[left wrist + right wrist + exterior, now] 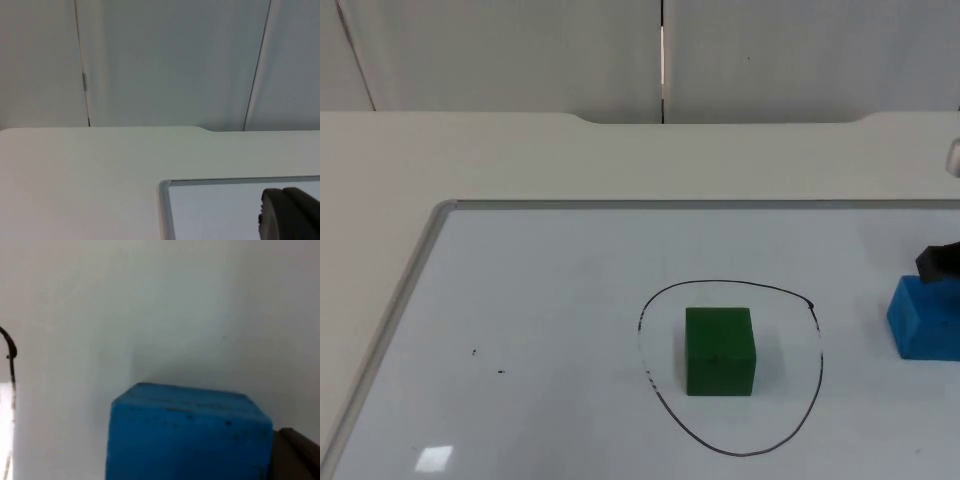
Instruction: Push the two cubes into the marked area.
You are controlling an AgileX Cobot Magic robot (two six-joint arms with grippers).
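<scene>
Lying on white table [470, 160], framed whiteboard [540, 300], grey partition wall [500, 50]

Bright even light, faint glare patch on the whiteboard [435, 458], soft shadow beside the green cube [719, 351], blue cube [187, 435] close and slightly soft

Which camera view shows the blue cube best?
The right wrist view: the blue cube shows close up, two faces visible. In the top view it is cut off at the picture's edge, outside the drawn ring.
</scene>
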